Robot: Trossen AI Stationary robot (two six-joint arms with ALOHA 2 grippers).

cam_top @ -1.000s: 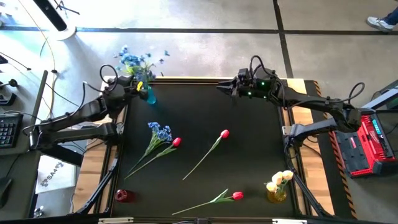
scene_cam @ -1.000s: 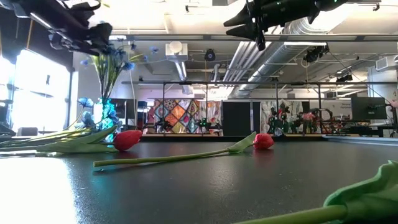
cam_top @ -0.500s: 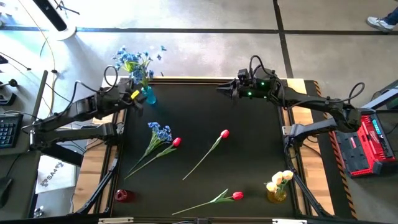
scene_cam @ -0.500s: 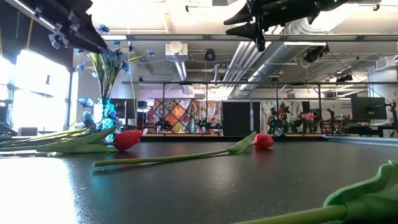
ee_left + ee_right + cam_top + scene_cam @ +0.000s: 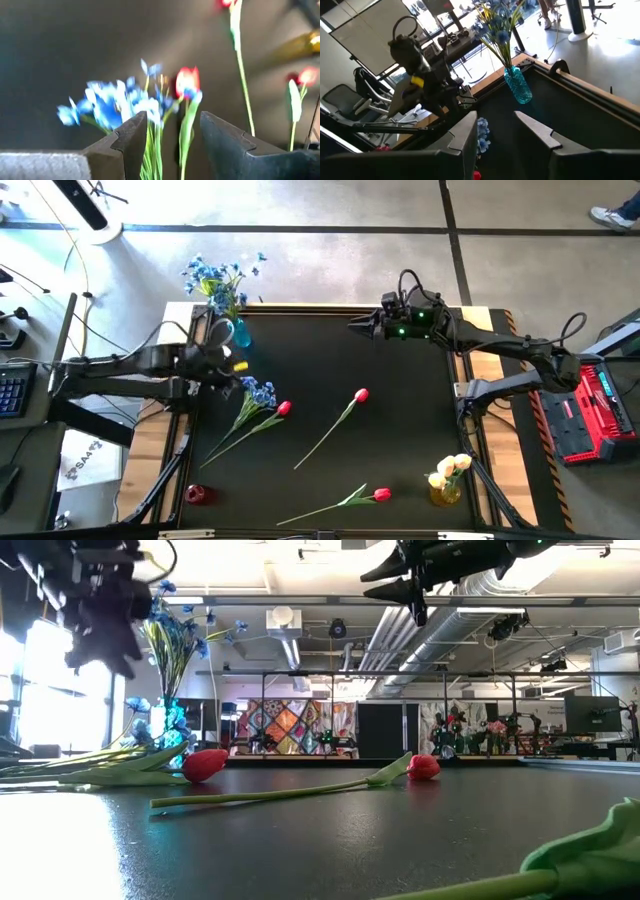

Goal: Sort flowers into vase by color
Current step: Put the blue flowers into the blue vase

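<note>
Hovering with fingers parted and empty, the left gripper (image 5: 238, 373) hangs just above a blue spray (image 5: 258, 391) lying beside a red tulip (image 5: 284, 409), while the right gripper (image 5: 356, 324), also parted, waits well apart.

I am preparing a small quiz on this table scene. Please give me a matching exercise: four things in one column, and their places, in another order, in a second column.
Things:
1. translucent blue glass vase
2. small yellow glass vase
3. small red vase
4. loose blue small-blossom spray

Places:
A. near right corner, holding pale yellow tulips
B. lying flat just past the left gripper, beside a red tulip
C. far left corner, holding blue flowers
D. near left corner

Pairs: 1-C, 2-A, 3-D, 4-B
</note>
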